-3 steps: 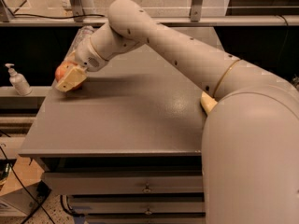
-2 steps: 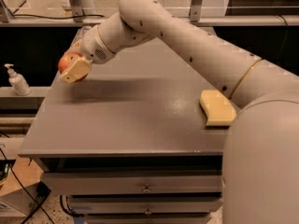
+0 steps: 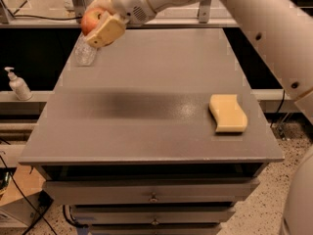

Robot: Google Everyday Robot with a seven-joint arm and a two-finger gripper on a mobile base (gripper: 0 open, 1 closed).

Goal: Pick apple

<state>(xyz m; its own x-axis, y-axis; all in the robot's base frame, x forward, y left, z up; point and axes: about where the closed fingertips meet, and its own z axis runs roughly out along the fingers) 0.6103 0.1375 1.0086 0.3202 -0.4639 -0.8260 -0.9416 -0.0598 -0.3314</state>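
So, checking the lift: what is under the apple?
Air, then a clear bottle on the table's far-left corner. The gripper, high at top left, clamps the apple; its jaws hide the apple's right side.

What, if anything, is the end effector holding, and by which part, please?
The end effector, above the far left corner of the table, is shut on the apple, gripping it across its round sides.
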